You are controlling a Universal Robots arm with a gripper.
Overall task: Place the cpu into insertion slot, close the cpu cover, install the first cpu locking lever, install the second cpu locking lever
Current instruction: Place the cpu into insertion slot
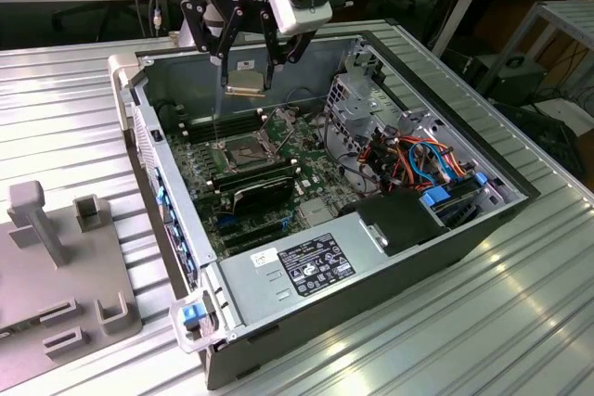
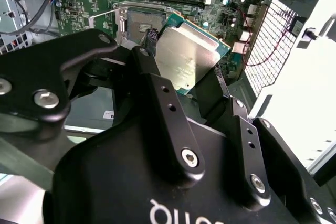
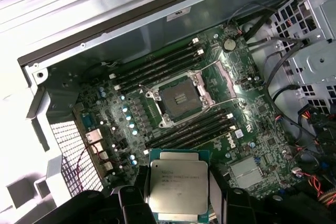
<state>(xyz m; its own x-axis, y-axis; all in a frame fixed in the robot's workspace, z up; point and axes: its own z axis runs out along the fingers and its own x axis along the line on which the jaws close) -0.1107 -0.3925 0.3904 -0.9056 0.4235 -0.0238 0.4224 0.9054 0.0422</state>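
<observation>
My gripper [image 1: 247, 86] hangs above the open computer case [image 1: 172, 229], shut on the cpu [image 1: 246, 78], a flat square chip with a silver-tan top. Both wrist views show the cpu [image 2: 190, 56] [image 3: 177, 184] level between the black fingers [image 3: 137, 199], held well above the motherboard. The insertion slot [image 3: 181, 98] [image 1: 246, 148] lies bare and dark, below and slightly ahead of the chip. The cpu cover [image 1: 281, 121] [image 3: 220, 74] stands swung up at one side of the slot. Two thin wire locking levers [image 3: 231, 101] [image 1: 219, 123] stick up, unlatched.
Rows of memory slots [image 3: 157, 66] flank the socket. A black card [image 1: 264, 194] lies across the board just in front of it. The power supply [image 1: 302, 264], a tangle of orange and blue cables [image 1: 418, 159] and a drive cage [image 1: 357, 99] crowd the exterior view's right. A grey fixture [image 1: 56, 266] sits outside the case.
</observation>
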